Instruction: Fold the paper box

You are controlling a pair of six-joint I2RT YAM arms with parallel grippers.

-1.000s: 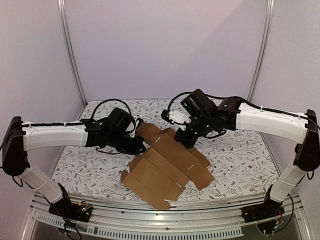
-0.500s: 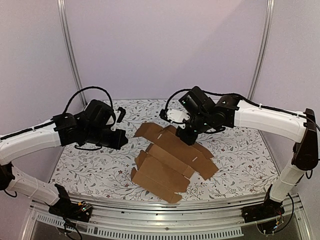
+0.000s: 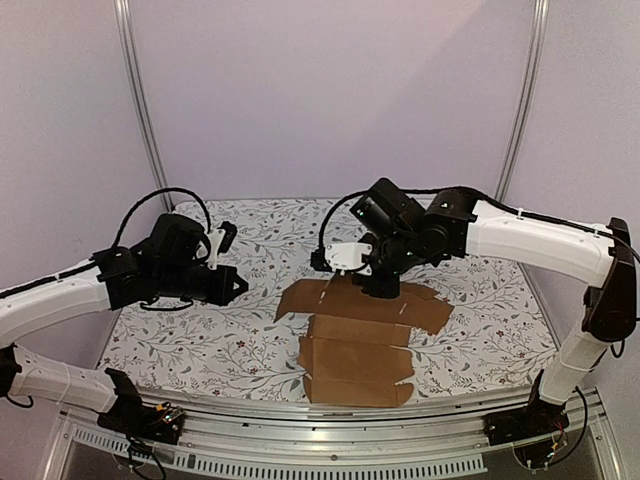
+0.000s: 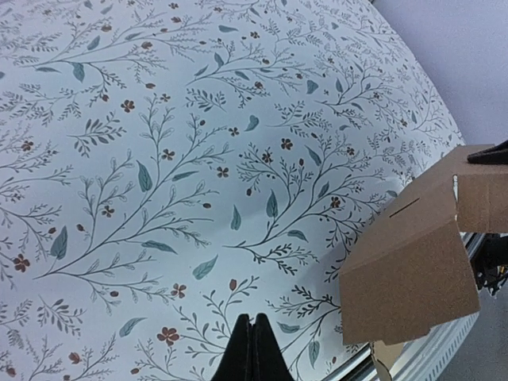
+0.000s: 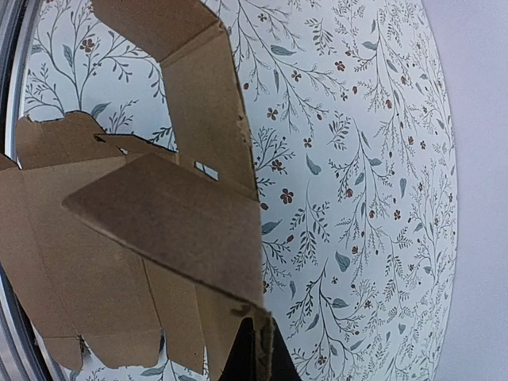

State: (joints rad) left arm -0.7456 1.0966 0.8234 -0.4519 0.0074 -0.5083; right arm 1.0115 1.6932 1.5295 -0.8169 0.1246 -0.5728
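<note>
1. Box (image 3: 355, 345) sits mid-table (image 3: 180, 345), close to the front edge and only partly creased. Its near panels lie flat and its far panel is lifted off the cloth.
2. Right gripper (image 3: 378, 283) has that far edge, pinching the cardboard tight. Its wrist view shows the panel tilted up over the rest of the sheet.
3. Left gripper (image 3: 236, 285) hangs off to the left, well apart from the box, with its fingers (image 4: 244, 359) pressed together on nothing.
4. The step in hand looks like bringing the far panel over along its crease. To do it well, the pinch should swing in an arc about the crease rather than pull, or the whole sheet will likely slide.
5. The left tip would help by pinning the flat panels just beside the crease.
6. The side flaps could tuck under and jam, so they need watching.
</note>
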